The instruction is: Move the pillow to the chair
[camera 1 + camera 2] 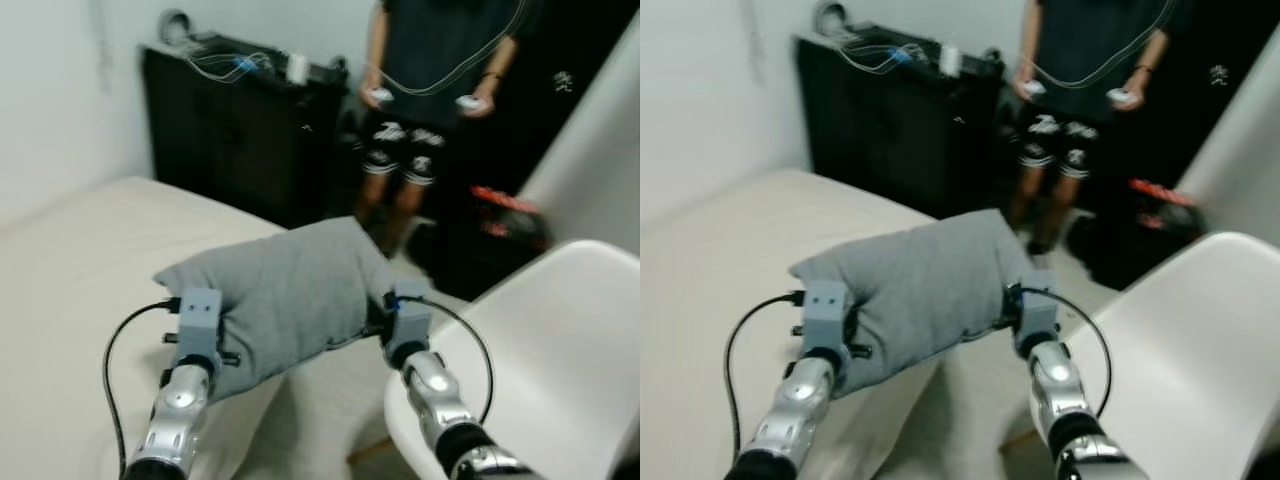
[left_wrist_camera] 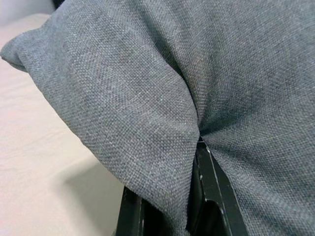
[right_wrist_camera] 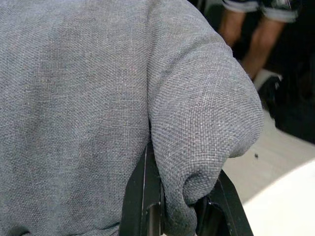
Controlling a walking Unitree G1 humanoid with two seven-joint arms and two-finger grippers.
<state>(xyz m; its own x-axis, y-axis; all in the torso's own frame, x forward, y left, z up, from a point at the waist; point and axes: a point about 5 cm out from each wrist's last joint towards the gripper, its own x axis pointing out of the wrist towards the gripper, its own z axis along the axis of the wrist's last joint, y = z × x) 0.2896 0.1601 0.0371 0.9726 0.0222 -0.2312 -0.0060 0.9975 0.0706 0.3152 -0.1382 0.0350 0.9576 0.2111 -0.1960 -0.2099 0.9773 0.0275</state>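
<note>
The grey pillow (image 1: 285,295) is held clear of the bed (image 1: 80,260), carried between both arms at roughly the same height. The left gripper (image 2: 170,206) has its jaws closed on a fold of fabric at the pillow's left end; the right gripper (image 3: 179,196) pinches a bunched corner at the right end (the cloth puckers tightly between the black fingers (image 3: 142,191)). Holding both ends appears intended to keep the soft body from sagging or swinging. The white chair (image 1: 560,350) stands just to the right, its seat close beside the right arm, and the pillow is not yet over it. A person (image 1: 440,90) stands at the far side with a controller in each hand, near a dark cabinet (image 1: 240,130). Judgement: transfer under way; placement remains.
</note>
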